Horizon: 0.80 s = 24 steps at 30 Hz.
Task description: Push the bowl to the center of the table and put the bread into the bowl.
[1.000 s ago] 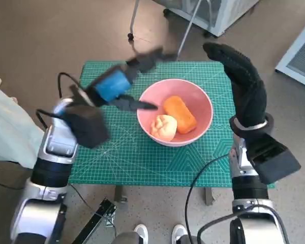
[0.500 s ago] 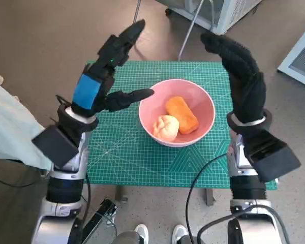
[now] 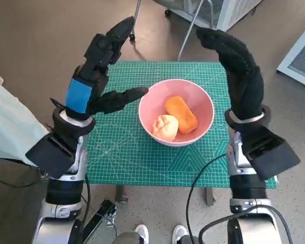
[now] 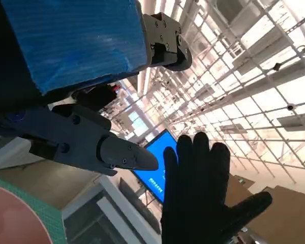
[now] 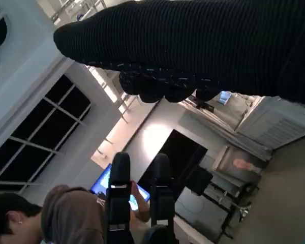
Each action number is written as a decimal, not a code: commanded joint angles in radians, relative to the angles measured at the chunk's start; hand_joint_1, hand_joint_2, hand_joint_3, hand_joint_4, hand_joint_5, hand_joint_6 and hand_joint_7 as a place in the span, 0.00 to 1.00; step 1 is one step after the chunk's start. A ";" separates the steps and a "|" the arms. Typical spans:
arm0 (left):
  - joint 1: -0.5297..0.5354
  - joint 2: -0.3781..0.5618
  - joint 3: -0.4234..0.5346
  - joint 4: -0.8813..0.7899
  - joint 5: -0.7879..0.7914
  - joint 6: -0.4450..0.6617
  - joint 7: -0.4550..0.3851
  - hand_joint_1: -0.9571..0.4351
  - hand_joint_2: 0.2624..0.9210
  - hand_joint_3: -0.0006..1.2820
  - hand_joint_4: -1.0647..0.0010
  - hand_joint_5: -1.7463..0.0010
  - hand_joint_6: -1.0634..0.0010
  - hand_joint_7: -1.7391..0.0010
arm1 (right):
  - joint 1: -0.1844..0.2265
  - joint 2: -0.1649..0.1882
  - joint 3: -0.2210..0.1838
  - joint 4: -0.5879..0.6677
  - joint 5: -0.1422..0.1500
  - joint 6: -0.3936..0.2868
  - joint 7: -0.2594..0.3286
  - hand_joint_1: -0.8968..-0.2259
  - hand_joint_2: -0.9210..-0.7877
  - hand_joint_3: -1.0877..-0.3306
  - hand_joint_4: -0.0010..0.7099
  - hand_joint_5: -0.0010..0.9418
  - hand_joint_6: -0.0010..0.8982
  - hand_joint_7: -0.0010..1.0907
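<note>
While both hands — left hand (image 3: 91, 84), right hand (image 3: 239, 71) — hover with fingers spread, bread (image 3: 181, 114) sits in the bowl (image 3: 203, 99).

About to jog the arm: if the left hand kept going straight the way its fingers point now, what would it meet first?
Probably nothing. The left hand is raised beside the bowl, fingers pointing up and away past the table edge; depth is unclear.
</note>
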 commanded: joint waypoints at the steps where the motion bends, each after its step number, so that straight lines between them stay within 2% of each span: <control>1: 0.015 -0.004 0.000 -0.006 -0.011 -0.005 0.002 0.39 1.00 0.11 0.78 1.00 0.92 0.71 | 0.004 -0.006 0.008 -0.005 -0.004 0.016 0.010 0.37 0.00 0.37 0.37 0.00 0.00 0.63; 24: 0.025 -0.015 -0.008 -0.038 -0.042 0.040 0.000 0.38 1.00 0.12 0.80 1.00 0.95 0.71 | 0.012 -0.009 0.018 -0.024 -0.009 0.038 0.004 0.37 0.00 0.36 0.35 0.00 0.00 0.63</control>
